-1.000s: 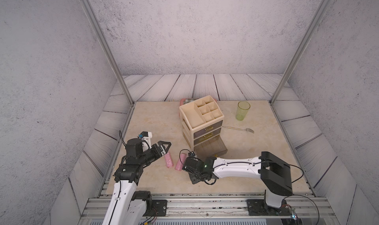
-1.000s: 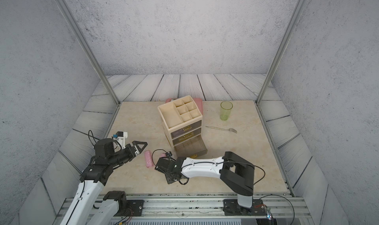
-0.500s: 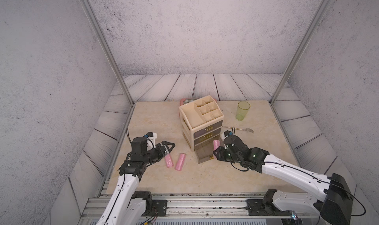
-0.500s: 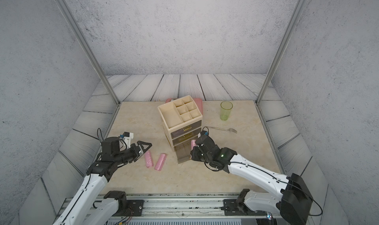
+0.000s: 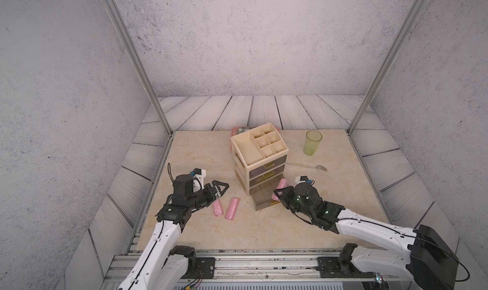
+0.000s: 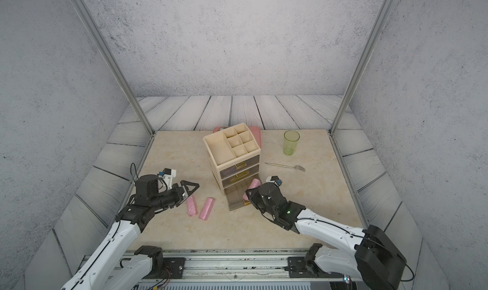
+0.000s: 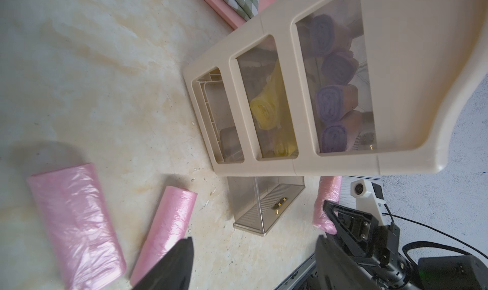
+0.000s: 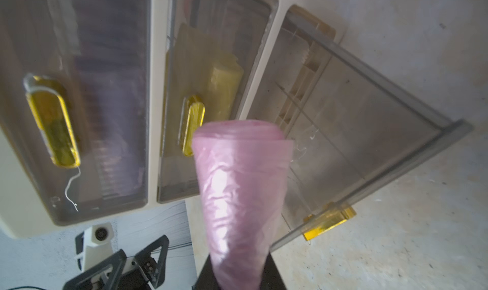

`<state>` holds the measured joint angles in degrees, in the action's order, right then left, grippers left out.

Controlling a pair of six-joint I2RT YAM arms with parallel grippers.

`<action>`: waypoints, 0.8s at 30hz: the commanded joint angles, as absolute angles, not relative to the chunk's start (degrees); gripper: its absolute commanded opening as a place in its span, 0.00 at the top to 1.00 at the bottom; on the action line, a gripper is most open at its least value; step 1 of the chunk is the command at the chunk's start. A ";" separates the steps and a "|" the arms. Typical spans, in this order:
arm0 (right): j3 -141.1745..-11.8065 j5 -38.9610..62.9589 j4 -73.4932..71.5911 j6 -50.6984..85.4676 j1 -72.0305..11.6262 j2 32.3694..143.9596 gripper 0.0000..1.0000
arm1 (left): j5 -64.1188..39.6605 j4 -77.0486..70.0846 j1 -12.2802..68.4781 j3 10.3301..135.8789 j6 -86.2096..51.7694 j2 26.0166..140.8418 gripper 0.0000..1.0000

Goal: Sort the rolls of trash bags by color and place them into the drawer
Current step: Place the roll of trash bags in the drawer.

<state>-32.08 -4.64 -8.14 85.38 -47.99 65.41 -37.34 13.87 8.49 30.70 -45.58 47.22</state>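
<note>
While our right gripper (image 5: 279,193) clamps one crinkly pink plastic roll (image 5: 283,183) just beside the open clear bottom drawer (image 5: 262,200), two pink rolls (image 5: 218,208) (image 5: 232,208) lie near our left gripper (image 5: 221,190), fingers spread; four purple rolls (image 7: 330,103) and two yellow rolls (image 7: 264,111) sit inside closed drawers (image 5: 266,169).

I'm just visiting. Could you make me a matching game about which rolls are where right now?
Rolls:
1. purple rolls
2. yellow rolls
3. two pink rolls
4. single pink roll

Places:
A. gripped in the right claw
B. top drawer
C. on the table near the left claw
D. middle drawer

Pairs: 1-B, 2-D, 3-C, 4-A.
</note>
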 commanded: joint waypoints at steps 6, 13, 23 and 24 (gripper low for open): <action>-35.16 -7.17 -10.32 89.09 -47.23 68.47 0.84 | -37.44 12.71 8.90 29.10 -45.86 46.91 0.22; -36.73 -4.97 -11.67 90.97 -46.58 72.95 0.70 | -35.77 12.92 10.07 28.61 -45.70 48.13 0.22; -38.69 -2.36 -12.81 89.92 -46.26 76.49 0.46 | -28.88 14.57 15.34 29.43 -43.02 52.00 0.21; -38.67 -2.28 -12.83 89.63 -46.23 76.27 0.47 | -27.85 15.00 16.07 29.68 -42.44 52.52 0.21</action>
